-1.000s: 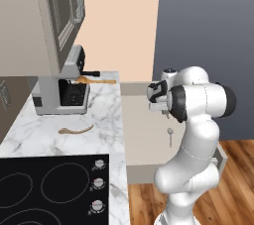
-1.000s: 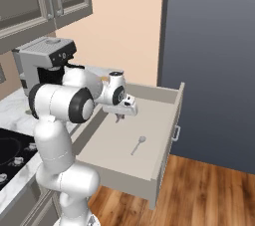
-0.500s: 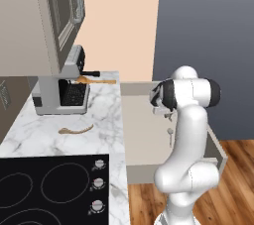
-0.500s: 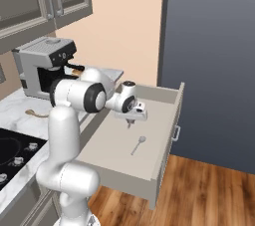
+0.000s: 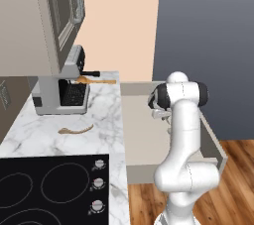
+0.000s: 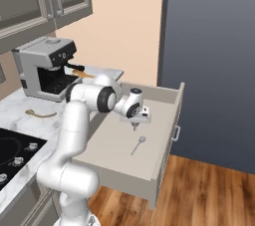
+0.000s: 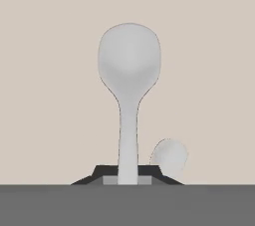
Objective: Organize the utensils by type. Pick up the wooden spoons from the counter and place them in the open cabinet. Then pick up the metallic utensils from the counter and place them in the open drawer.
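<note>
The gripper [image 7: 127, 180] has its two fingers pinched on the handle of a small metal spoon [image 7: 128, 75], which rises straight out from between them in the hand view, long axis running away from the hand, bowl at the far end, flat against the pale floor of the open drawer [image 6: 107, 143]. A second metal spoon's bowl [image 7: 169, 158] peeks out just beside the held handle, lower and to one side.

In the right base view the gripper [image 6: 133, 123] points downward over the middle of the drawer, the wrist bent down from a forearm that reaches out level from the elbow over the drawer's near side. The other silver spoon [image 6: 138, 145] lies on the drawer floor just below and beyond it, handle angled toward the drawer's near side, bowl toward the far side.

On the counter [image 5: 44, 132] one wooden spoon [image 5: 75, 130] lies flat, long axis roughly across the counter, in front of the coffee machine [image 5: 62, 90]. Another wooden spoon [image 5: 96, 81] lies beside the machine's top, handle pointing toward the drawer. A closed cabinet [image 5: 47, 16] hangs above.
</note>
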{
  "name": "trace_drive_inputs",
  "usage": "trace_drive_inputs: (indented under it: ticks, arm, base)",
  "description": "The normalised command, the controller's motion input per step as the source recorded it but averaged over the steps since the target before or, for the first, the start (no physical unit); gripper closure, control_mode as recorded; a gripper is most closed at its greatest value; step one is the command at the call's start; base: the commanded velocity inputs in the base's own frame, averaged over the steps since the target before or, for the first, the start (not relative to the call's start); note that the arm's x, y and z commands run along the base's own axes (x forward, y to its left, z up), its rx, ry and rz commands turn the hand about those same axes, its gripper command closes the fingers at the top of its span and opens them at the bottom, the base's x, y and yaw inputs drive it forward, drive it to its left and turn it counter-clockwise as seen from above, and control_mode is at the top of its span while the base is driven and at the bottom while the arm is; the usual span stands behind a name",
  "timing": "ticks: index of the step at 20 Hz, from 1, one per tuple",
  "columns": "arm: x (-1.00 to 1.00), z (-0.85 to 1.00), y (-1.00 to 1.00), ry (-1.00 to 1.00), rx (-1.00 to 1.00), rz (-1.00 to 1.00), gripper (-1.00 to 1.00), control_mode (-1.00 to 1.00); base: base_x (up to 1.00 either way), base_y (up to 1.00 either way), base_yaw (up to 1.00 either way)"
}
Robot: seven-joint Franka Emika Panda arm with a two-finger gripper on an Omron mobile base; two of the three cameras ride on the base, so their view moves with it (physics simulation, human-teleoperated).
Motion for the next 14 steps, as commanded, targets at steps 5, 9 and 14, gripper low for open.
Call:
trace_drive_inputs:
  ticks: [5,9,14]
  arm:
    - [0.54,-0.36,-0.03,-0.03,0.08,0.03,1.0,-1.0]
    - [0.39,-0.37,-0.01,-0.02,0.06,0.0,1.0,-1.0]
    - [0.34,-0.42,0.0,-0.01,0.02,0.0,1.0,-1.0]
  base:
    - [0.0,0.0,0.0]
    - [0.0,0.0,0.0]
    - [0.0,0.0,0.0]
